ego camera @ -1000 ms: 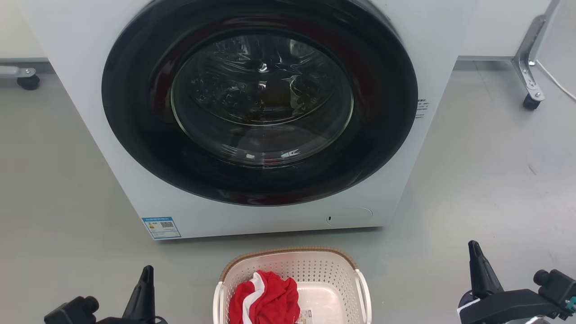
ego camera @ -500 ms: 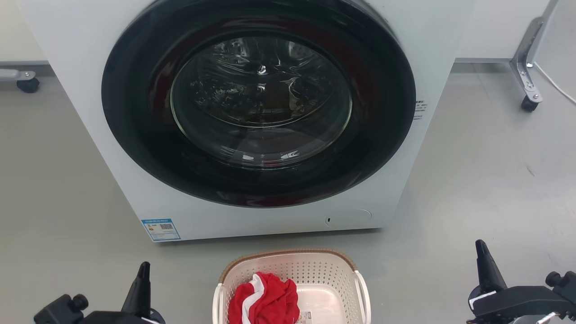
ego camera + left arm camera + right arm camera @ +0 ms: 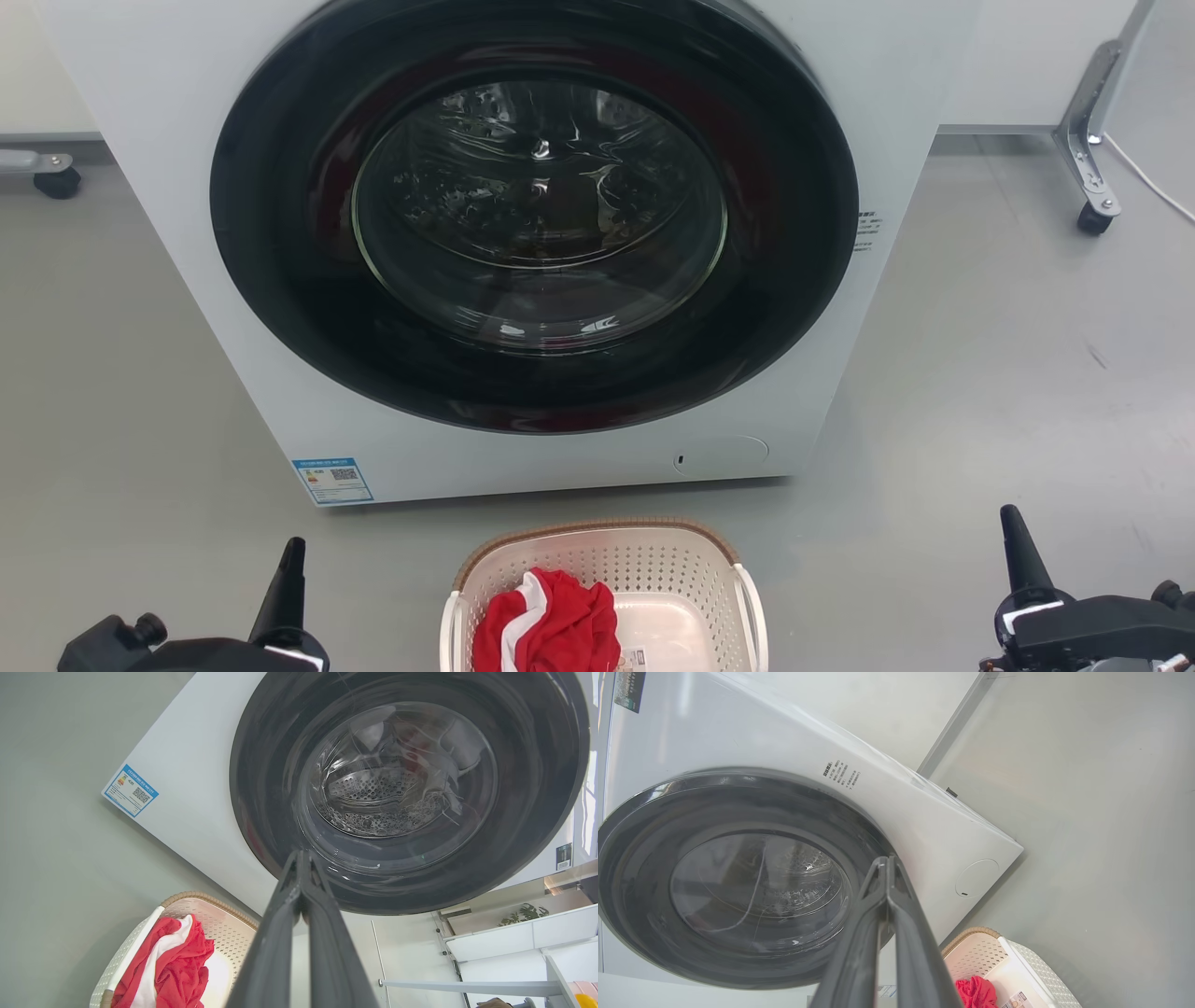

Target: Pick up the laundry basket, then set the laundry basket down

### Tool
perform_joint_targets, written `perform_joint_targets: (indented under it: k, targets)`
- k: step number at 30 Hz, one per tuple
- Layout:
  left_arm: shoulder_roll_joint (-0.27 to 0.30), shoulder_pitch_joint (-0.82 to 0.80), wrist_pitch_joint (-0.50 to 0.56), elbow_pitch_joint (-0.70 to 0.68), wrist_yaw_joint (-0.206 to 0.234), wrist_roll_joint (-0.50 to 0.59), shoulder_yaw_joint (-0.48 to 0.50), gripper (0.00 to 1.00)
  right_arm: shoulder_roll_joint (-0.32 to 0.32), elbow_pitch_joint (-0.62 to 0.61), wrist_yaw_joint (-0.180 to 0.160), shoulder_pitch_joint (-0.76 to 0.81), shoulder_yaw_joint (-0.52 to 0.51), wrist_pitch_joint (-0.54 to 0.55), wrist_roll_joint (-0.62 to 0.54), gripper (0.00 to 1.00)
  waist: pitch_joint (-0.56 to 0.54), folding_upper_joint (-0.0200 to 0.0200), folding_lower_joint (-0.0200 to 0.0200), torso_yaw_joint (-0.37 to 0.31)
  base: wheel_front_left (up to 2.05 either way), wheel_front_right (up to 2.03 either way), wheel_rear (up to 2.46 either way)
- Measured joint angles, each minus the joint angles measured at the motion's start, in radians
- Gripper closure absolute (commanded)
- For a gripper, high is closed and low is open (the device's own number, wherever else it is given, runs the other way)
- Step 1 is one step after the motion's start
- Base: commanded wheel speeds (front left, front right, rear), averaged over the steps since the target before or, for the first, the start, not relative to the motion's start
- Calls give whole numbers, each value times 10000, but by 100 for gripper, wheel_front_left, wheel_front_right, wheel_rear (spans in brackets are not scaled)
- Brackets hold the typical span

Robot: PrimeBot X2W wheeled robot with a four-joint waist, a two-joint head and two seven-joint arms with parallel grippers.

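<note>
The laundry basket [image 3: 597, 532] stands on the floor at the bottom middle of the head view, cream-white with perforated walls and a brown rim. A red and white cloth [image 3: 546, 621] lies in its left half. My left gripper [image 3: 291, 560] is low on the left, well apart from the basket, shut with nothing in it. On the far right my right gripper [image 3: 1019, 546] is likewise shut and empty. The left wrist view has the left gripper [image 3: 301, 858] with its fingers pressed together and the basket [image 3: 210, 903] at lower left. The right gripper [image 3: 887, 861] appears shut, with the basket [image 3: 985, 947] at lower right.
A white front-loading washing machine [image 3: 317, 411] with a closed dark round door [image 3: 537, 215] stands just behind the basket. Grey floor [image 3: 1008, 355] spreads on both sides. A metal leg on a caster [image 3: 1092, 219] is at the far right, another caster [image 3: 56, 182] at the far left.
The head view has tipped slightly, so everything sits a little lower. My right gripper has drifted right and lower in the picture, the left one slightly left. Both stay shut; the basket is unmoved.
</note>
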Motion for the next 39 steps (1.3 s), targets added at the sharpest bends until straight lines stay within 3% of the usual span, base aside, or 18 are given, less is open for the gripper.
perform_joint_targets:
  k: [39]
  targets:
    - [-489,-798,874,1016,-880,-4508,1093,100,654,667,880,-348,-1668,1258,4387,100,-163,0,0,-77,0,0,0]
